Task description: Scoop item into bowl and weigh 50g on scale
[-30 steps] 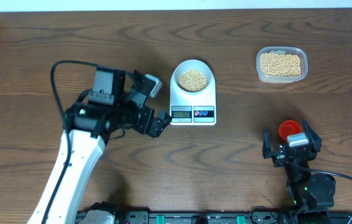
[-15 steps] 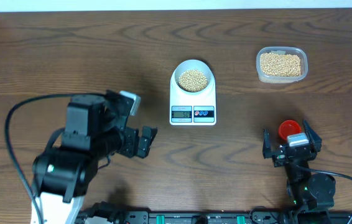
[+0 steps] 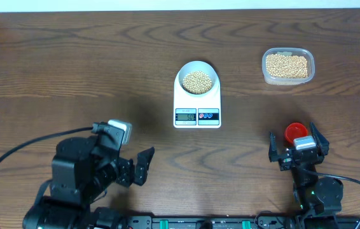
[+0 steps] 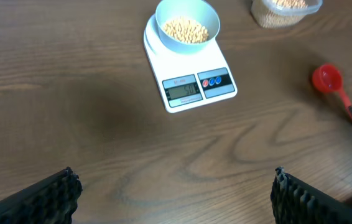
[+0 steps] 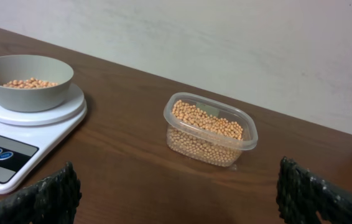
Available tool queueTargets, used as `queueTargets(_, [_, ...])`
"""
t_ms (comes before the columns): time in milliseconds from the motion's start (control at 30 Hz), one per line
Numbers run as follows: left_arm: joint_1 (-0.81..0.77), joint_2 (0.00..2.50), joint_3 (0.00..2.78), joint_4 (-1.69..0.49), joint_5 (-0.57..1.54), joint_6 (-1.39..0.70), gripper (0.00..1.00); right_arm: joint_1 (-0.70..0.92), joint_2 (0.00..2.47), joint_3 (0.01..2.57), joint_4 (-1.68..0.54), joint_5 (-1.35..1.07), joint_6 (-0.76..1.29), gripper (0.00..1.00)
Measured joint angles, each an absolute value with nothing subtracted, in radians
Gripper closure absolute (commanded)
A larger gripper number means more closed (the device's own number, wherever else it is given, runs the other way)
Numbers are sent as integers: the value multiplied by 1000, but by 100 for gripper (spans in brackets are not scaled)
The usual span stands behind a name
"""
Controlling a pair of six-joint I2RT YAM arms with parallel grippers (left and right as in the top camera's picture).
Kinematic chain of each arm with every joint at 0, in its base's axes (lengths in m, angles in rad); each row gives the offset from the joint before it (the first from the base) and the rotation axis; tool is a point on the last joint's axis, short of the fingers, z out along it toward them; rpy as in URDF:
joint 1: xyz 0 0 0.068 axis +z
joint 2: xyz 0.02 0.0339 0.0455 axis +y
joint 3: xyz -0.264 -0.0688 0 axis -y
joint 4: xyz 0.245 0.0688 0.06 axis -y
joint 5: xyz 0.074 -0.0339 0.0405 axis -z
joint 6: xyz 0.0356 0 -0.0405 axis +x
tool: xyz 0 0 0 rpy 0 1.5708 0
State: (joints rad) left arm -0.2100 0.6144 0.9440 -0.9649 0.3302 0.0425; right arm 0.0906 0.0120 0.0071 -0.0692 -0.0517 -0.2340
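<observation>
The pale bowl (image 3: 181, 79) holds tan beans (image 3: 197, 81) and stands on the white scale (image 3: 197, 102) at mid-table. My left gripper (image 3: 135, 170) is open and empty, high at the front left, well away from the scale. The left wrist view shows the bowl (image 4: 187, 47), the scale (image 4: 188, 70) and its lit display ahead of the open left gripper (image 4: 175, 199). My right gripper (image 3: 297, 147) is open at the front right, over a red scoop (image 3: 294, 132). The right wrist view shows the bowl (image 5: 27, 96) and the scale (image 5: 14, 155) at left.
A clear plastic tub (image 3: 287, 65) of beans stands at the back right; it also shows in the right wrist view (image 5: 210, 130). The red scoop (image 4: 328, 78) lies on the wood right of the scale. A pale wall runs behind the table's far edge.
My left arm has pulled back from beside the scale's front-left corner toward the front-left of the table. The right arm, bowl and scale have not moved.
</observation>
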Motion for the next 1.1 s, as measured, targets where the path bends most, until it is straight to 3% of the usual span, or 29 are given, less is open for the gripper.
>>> queueTargets(733, [-209,574,726,-758,308,3,0,91,12,7,-69,-52,-234,1])
queueTargets(1100, [-99,439,593,-671,325,1,0,91,12,7,-70,-52,-234,1])
